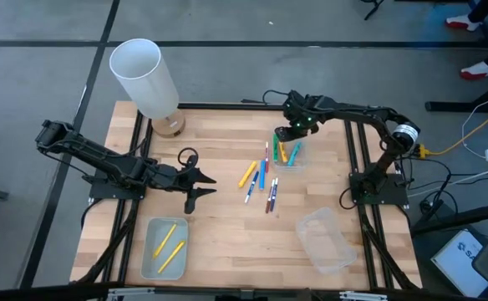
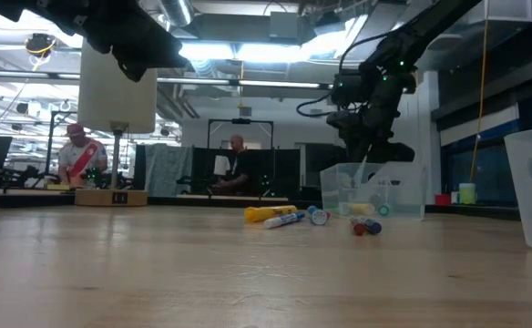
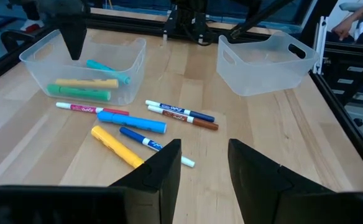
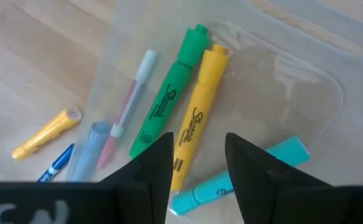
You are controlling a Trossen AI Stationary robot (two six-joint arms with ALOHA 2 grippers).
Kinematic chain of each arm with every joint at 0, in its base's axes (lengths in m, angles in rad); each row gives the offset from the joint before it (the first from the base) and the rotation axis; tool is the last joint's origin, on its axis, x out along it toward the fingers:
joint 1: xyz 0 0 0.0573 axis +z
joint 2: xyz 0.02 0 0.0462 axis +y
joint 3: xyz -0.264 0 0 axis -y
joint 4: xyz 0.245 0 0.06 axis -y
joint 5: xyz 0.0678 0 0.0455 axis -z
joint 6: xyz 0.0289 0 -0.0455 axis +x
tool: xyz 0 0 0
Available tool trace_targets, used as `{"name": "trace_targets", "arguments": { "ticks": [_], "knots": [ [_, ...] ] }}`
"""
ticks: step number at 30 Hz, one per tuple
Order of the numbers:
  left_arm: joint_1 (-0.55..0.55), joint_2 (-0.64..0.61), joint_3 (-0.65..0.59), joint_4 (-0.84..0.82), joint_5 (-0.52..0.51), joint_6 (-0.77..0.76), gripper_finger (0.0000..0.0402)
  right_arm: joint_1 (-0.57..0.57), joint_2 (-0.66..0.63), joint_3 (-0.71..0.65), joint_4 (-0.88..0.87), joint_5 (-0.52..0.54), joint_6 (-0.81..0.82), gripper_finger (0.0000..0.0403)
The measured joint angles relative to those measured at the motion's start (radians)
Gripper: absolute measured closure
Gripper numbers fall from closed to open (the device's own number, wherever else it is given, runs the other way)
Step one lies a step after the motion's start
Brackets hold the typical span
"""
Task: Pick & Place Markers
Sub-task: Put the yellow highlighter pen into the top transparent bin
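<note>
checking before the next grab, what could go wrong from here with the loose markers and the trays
The loose markers lie bunched and touching mid-table, so the open left gripper may nudge or take two. The right gripper, open, hangs over the tray holding three markers and could clip its wall when moving off.

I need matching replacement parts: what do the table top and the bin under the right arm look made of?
The table top looks like pale wood planks with a matte finish: grain and seams show. The bin looks like clear, slightly frosted plastic: the green marker inside shows through its wall.
</note>
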Motion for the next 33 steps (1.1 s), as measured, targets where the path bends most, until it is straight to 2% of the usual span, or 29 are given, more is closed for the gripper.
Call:
{"name": "trace_targets", "arguments": {
  "ticks": [6,12,19,23,27,33],
  "knots": [
    [0.000,0.000,0.000,0.000,0.000,0.000,0.0274,0.012,-0.106,0.000,-0.017,0.001,-0.044,0.0258],
    [0.000,0.000,0.000,0.000,0.000,0.000,0.0274,0.070,-0.271,0.000,-0.023,0.006,-0.164,0.0257],
    [0.000,0.000,0.000,0.000,0.000,0.000,0.0274,0.259,-0.462,0.000,-0.031,0.206,-0.294,0.0257],
    [0.000,0.000,0.000,0.000,0.000,0.000,0.0274,0.391,-0.547,-0.003,-0.025,0.272,-0.336,0.0257],
    [0.001,0.000,0.000,0.001,-0.004,-0.001,0.0274,0.536,-0.652,-0.113,0.094,0.350,-0.359,0.0257],
    [0.001,0.000,0.000,0.001,-0.035,-0.023,0.0274,0.700,-0.830,-0.413,0.471,0.366,-0.400,0.0257]
  ]
}}
